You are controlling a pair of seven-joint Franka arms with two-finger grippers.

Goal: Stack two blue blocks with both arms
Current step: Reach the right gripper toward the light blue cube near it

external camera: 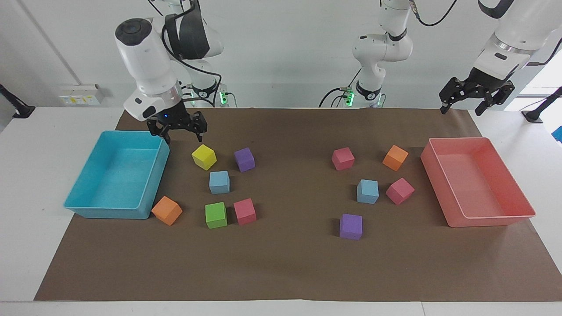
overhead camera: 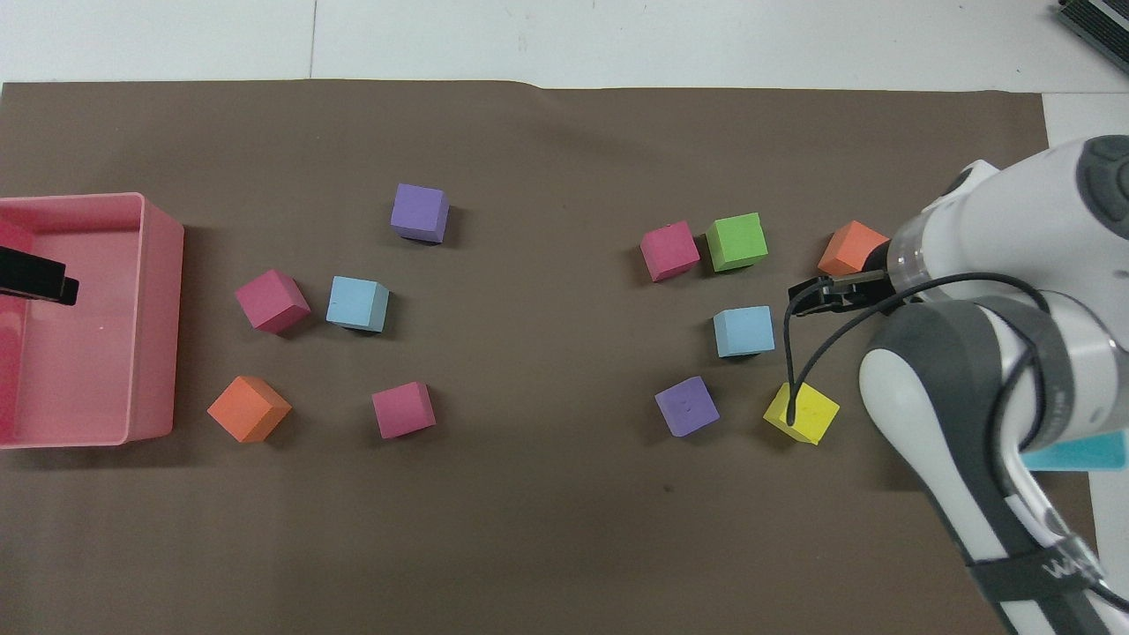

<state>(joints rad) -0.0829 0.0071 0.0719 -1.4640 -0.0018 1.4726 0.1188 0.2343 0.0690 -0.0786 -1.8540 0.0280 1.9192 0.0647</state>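
Two sky-blue blocks lie apart on the brown mat. One blue block (external camera: 219, 182) (overhead camera: 743, 331) sits among the cubes at the right arm's end. The other blue block (external camera: 368, 191) (overhead camera: 357, 302) sits at the left arm's end. My right gripper (external camera: 183, 137) (overhead camera: 816, 295) is open and empty, well above the mat between the turquoise tray (external camera: 105, 211) and the yellow cube (external camera: 204, 156). My left gripper (external camera: 476, 100) (overhead camera: 35, 282) waits open and empty, high over the pink tray (external camera: 494, 220).
Around the first blue block lie a purple cube (external camera: 244, 159), green cube (external camera: 216, 215), pink cube (external camera: 245, 211) and orange cube (external camera: 167, 210). Around the other lie two pink cubes, an orange cube (external camera: 395, 157) and a purple cube (external camera: 351, 226).
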